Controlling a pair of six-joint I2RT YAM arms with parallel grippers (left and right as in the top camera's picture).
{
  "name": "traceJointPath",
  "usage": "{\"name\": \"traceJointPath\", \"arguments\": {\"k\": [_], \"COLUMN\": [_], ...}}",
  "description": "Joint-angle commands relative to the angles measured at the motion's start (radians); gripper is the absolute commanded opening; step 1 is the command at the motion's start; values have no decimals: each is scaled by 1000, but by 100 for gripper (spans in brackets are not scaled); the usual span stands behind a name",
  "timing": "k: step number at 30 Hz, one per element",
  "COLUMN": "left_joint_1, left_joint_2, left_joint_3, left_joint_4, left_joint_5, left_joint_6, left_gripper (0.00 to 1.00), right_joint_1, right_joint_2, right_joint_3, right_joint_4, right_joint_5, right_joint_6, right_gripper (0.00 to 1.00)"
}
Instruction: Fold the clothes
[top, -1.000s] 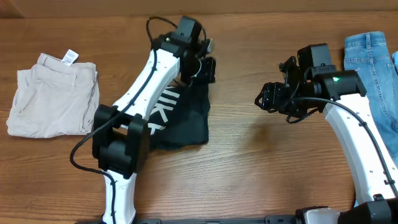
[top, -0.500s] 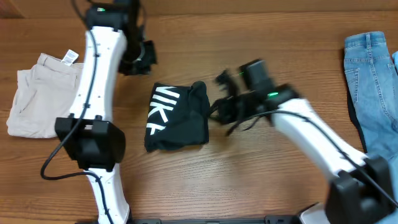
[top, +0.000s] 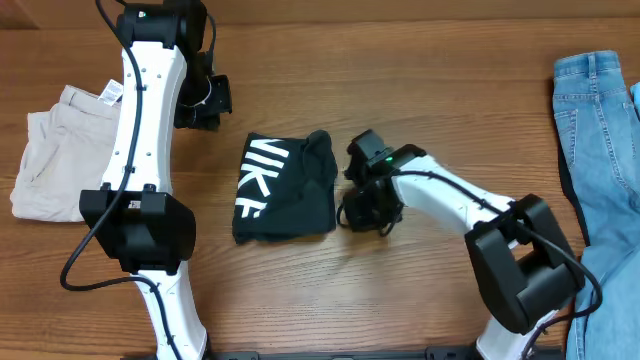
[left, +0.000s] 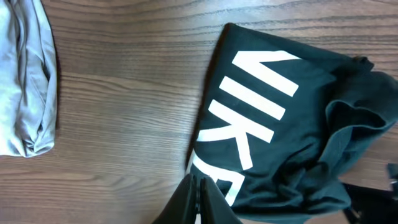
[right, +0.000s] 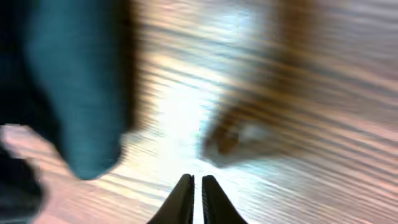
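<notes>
The clothes, a dark T-shirt (top: 290, 195) with white lettering, lie folded into a small bundle at mid-table, with rumpled cloth along the right side. In the left wrist view the T-shirt (left: 292, 124) fills the right half. My left gripper (top: 205, 102) hovers up and to the left of it, shut and empty, and its tips (left: 199, 194) are pressed together. My right gripper (top: 362, 212) sits low, just off the bundle's right edge. In the blurred right wrist view that gripper (right: 194, 188) is shut over bare wood, with dark cloth (right: 68, 81) to its left.
Folded beige shorts (top: 75, 160) with a white tag lie at the far left, also seen as the shorts (left: 28, 81) in the left wrist view. Light blue jeans (top: 595, 140) lie along the right edge. The left arm's white links cross the table between the shorts and the T-shirt.
My left gripper has drawn away from the T-shirt toward the back left, leaving the T-shirt lying folded. My right arm swung left to the bundle's right edge and its jaws closed.
</notes>
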Motion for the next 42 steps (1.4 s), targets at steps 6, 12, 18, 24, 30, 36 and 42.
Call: {"name": "traceJointPath", "arguments": {"k": [6,12,18,24,30,36,42], "left_joint_1": [-6,-6,-6,-6,-6,-7,-6], "left_joint_2": [-17,-17,-17,-17,-17,-17,-17], "left_joint_3": [14,14,14,14,14,14,14], "left_joint_4": [-1,1,2,-7,-14,-8,-9], "left_joint_5": [-39,-43,-42,-40,-40,-39,-40], "left_joint_6": [34,34,34,34,34,33,35], "left_gripper": [12,14,16,15,15,16,20], "right_joint_1": [-10,-3,62,134,89,57,1], "right_joint_2": [-138,-142,-56,99,106,103,41], "right_joint_3": [77,76,76,76,76,80,93], "right_joint_4": [121,462,567,372,-9,-31,-66], "right_joint_5": [-506,-605,-276,-274,-170,-158,-90], "right_joint_6": [-200,-43,117,134,191,129,130], "right_gripper": [4,4,4,4,4,4,4]}}
